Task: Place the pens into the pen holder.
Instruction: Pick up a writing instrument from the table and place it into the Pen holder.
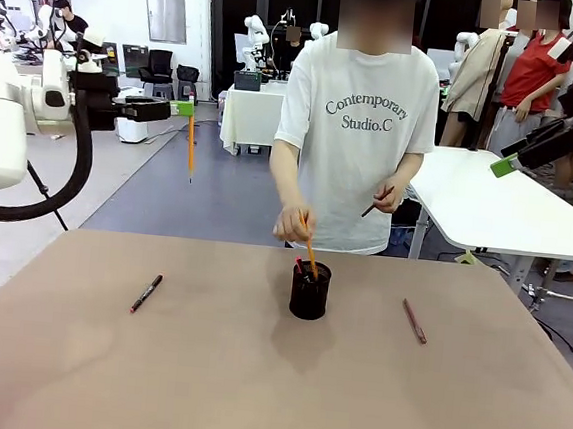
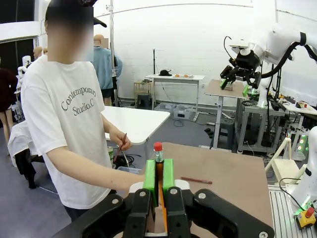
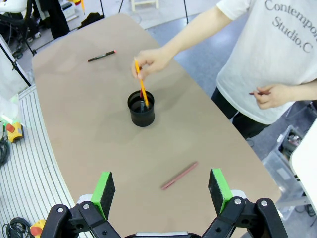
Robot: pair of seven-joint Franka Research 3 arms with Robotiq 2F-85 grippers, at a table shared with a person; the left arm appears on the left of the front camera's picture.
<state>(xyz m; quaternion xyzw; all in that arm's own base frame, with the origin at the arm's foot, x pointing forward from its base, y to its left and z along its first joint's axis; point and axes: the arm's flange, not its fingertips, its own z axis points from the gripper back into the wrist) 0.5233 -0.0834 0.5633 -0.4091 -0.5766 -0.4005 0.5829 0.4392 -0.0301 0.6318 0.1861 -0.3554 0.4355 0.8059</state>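
Left gripper (image 1: 187,108) (image 2: 158,173) is raised off the table's left edge, green pads pinched tight on an orange-yellow pencil (image 1: 191,141) (image 2: 158,148). The pencil is a thin straight stick hanging vertical with its point down; the left wrist view shows a red eraser cap on top.

Right gripper (image 1: 505,163) (image 3: 161,186) is up past the right edge, fingers spread wide with nothing between the flat green pads.

Table (image 1: 251,392) is matte brown and smooth, with rounded corners. Black pen (image 1: 146,294) (image 3: 101,56) is slim with red ends and lies diagonal near the left edge. Reddish-brown pen (image 1: 415,321) (image 3: 179,175) lies flat toward the right edge, well apart from the cup.

Pen holder (image 1: 310,295) (image 3: 141,111) is a black mesh cylinder, upright at mid-table toward the far edge. A dark stick with a red tip leans inside it.

Person's hand (image 1: 291,223) (image 3: 151,62) is just above the holder, pinching a second orange pencil (image 1: 309,249) (image 3: 141,87) that tilts with its lower end inside the cup. Person's other hand (image 1: 387,195) (image 3: 272,95) is beyond the far edge and holds a thin brownish stick (image 1: 376,202).
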